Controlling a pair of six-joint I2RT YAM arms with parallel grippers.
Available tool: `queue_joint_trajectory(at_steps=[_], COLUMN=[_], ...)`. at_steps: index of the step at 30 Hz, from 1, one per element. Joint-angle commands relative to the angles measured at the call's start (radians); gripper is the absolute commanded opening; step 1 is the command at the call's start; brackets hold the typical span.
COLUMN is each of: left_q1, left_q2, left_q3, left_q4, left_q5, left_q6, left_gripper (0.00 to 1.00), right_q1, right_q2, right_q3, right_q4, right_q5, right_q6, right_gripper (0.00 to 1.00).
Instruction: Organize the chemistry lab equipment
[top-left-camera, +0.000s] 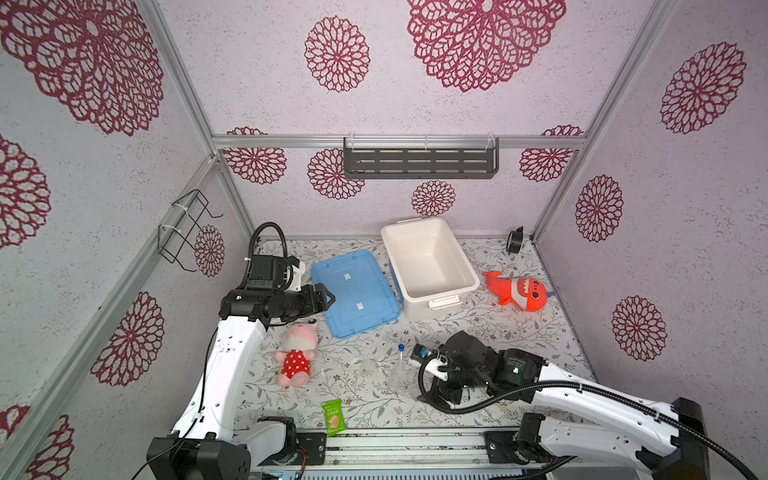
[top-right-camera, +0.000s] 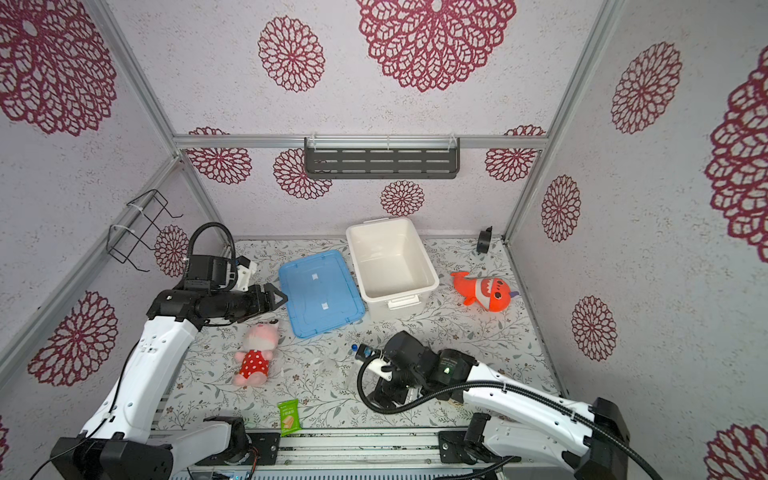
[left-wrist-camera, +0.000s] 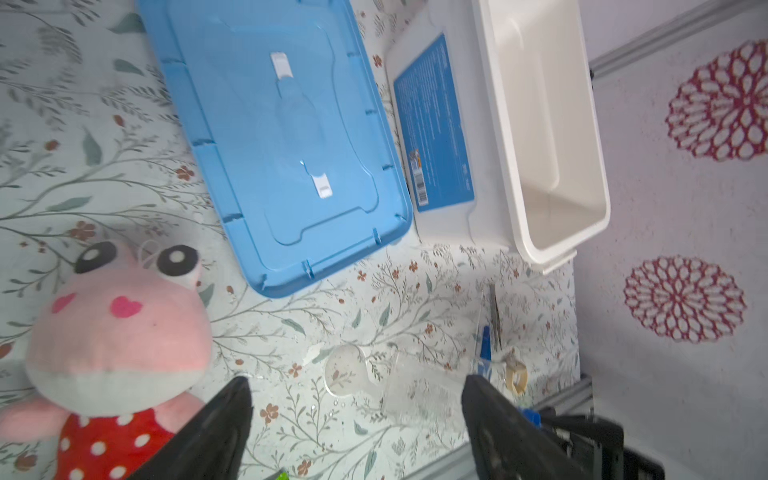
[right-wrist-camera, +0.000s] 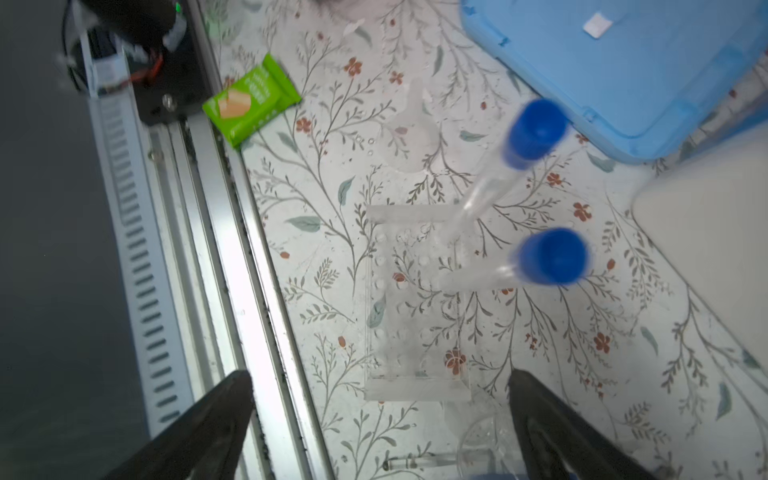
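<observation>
Now both stand spread wide and empty: the left end effector (left-wrist-camera: 357, 386) hovers at the blue lid's (left-wrist-camera: 291, 124) edge, the right end effector (right-wrist-camera: 380, 378) over a clear rack (right-wrist-camera: 415, 299) on the bench (right-wrist-camera: 582, 332), where two blue-capped tubes (right-wrist-camera: 536, 129) lean.

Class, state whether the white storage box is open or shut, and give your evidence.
Open. Its blue lid lies flat on the table beside the white box; its bare interior shows in both top views.

Two capped tubes (right-wrist-camera: 536, 129) (right-wrist-camera: 552, 257), two plush toys (top-left-camera: 297, 353) (top-left-camera: 519, 293).
</observation>
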Motion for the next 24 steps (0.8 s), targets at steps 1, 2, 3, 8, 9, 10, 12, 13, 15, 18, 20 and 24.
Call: queue_joint_trajectory(at_steps=[1, 2, 3, 8, 9, 10, 12, 13, 15, 18, 20, 24], left_q1=[0.047, 0.06, 0.071, 0.102, 0.106, 0.109, 0.112, 0.113, 0.115, 0.117, 0.118, 0.12], left_q2=[-0.033, -0.036, -0.042, -0.079, -0.084, -0.085, -0.086, -0.085, -0.084, -0.085, -0.086, -0.084], left_q3=[-0.039, -0.048, -0.058, -0.114, -0.122, -0.127, -0.129, -0.13, -0.128, -0.119, -0.114, -0.113], left_q4=[0.041, 0.04, 0.04, 0.065, 0.069, 0.071, 0.07, 0.068, 0.064, 0.06, 0.061, 0.058], left_q5=[-0.054, -0.054, -0.055, -0.073, -0.074, -0.074, -0.072, -0.071, -0.072, -0.069, -0.069, -0.065], left_q6=[-0.029, -0.031, -0.031, -0.037, -0.039, -0.04, -0.037, -0.034, -0.028, -0.011, -0.005, 0.001], left_gripper=[0.84, 0.84, 0.84, 0.85, 0.85, 0.85, 0.85, 0.85, 0.85, 0.85, 0.86, 0.86], right_q1=[0.042, 0.042, 0.042, 0.034, 0.025, 0.011, -0.024, -0.054, -0.108, -0.144, -0.15, -0.152], right_q2=[-0.021, -0.024, -0.023, -0.012, -0.012, -0.014, -0.015, -0.009, 0.01, 0.037, 0.057, 0.12], right_q3=[-0.072, -0.084, -0.094, -0.163, -0.179, -0.191, -0.2, -0.197, -0.195, -0.194, -0.183, -0.151], right_q4=[0.055, 0.062, 0.058, 0.078, 0.096, 0.113, 0.147, 0.161, 0.181, 0.195, 0.2, 0.181], right_q5=[0.094, 0.095, 0.106, 0.173, 0.169, 0.152, 0.107, 0.078, 0.009, -0.02, -0.033, -0.095], right_q6=[-0.185, -0.191, -0.196, -0.167, -0.163, -0.163, -0.153, -0.143, -0.127, -0.141, -0.148, -0.167], right_gripper=[0.99, 0.99, 0.99, 0.99, 0.99, 0.99, 0.99, 0.99, 0.99, 0.99, 0.99, 0.99])
